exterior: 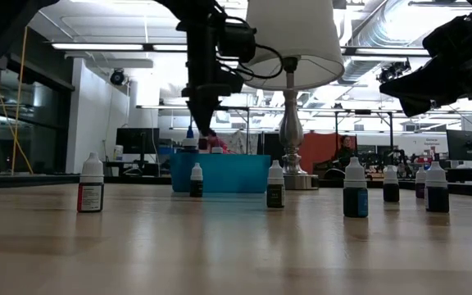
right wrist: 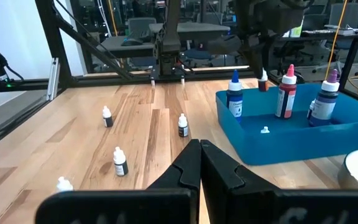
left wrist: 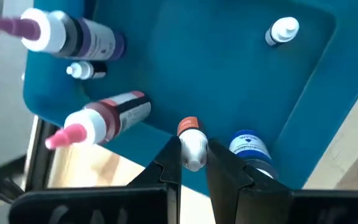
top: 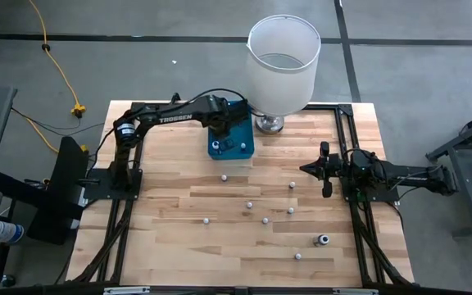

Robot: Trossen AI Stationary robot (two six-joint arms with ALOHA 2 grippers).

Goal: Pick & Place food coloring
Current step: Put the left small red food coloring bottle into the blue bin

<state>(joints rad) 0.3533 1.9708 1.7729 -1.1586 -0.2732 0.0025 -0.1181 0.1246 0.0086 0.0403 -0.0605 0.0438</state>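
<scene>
1. Left gripper (left wrist: 193, 163) was pinched shut on a tiny white-capped, orange-necked food coloring bottle (left wrist: 191, 142), hovering over the blue plastic tray (left wrist: 229, 68).
2. Probably best to lower it, then let go clear of the taller bottles.
3. Right gripper (right wrist: 199, 163) sat closed, empty.

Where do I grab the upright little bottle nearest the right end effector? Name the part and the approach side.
Grip the bottle across its body just under the white cap, coming straight down. It stands upright with room all round, so the fingers can straddle it. The right end effector, shut now, would need to open first.
</scene>
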